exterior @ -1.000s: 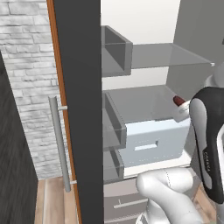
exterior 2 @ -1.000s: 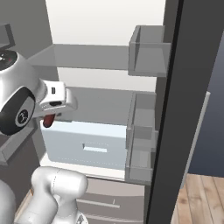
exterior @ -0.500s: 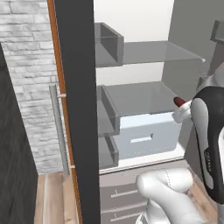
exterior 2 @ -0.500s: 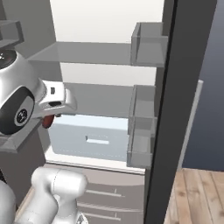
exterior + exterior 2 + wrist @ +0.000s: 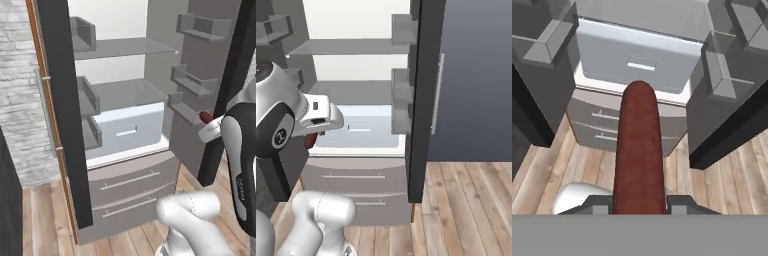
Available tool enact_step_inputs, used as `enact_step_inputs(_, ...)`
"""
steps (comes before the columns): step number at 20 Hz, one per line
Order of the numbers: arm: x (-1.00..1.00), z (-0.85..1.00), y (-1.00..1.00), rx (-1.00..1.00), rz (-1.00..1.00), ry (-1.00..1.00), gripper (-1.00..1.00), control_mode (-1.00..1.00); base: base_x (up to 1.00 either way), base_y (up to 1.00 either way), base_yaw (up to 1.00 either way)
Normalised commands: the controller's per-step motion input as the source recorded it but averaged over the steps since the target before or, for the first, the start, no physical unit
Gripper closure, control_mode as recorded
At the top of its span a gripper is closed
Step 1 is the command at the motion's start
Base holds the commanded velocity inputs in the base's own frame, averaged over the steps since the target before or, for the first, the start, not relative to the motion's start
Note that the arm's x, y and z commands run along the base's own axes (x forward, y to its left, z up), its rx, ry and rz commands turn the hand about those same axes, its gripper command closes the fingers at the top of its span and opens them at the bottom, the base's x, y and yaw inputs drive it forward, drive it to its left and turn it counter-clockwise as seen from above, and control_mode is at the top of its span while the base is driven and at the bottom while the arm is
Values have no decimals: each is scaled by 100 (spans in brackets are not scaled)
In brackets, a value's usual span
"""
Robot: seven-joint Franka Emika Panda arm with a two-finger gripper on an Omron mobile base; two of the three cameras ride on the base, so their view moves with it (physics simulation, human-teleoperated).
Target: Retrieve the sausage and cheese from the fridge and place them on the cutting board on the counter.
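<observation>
Before the tall grey French-door fridge [image 5: 125, 150], both doors swung wide, white interior lit. Claw [image 5: 639, 202] closed on the slim dark red-brown sausage [image 5: 639, 155], held lengthwise between the dark fingertips, out in front of the fridge above the floor. Sausage tip also shows beside the white wrist [image 5: 206, 117] [image 5: 310, 140]. Pale crisper drawer [image 5: 131, 131] on the lowest inner level; glass shelf [image 5: 122, 47] above. Floor: light wooden planks [image 5: 466, 210]. Whitewashed brick wall [image 5: 17, 100] at left; flat blue-grey wall [image 5: 478, 75] at right.
</observation>
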Motion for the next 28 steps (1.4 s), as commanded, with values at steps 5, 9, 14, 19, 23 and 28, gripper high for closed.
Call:
enact_step_inputs(5,0,0,0,0,0,0,100,100,-37,-5,-55)
enact_step_inputs(9,0,0,0,0,0,0,100,100,-46,-2,-69)
enact_step_inputs(14,0,0,0,0,0,0,100,100,-60,-15,-74)
enact_step_inputs(19,0,0,0,0,0,0,100,100,-49,-37,-72)
enact_step_inputs(23,0,0,0,0,0,0,100,100,-28,-47,-73)
enact_step_inputs(28,0,0,0,0,0,0,100,100,14,-20,-68)
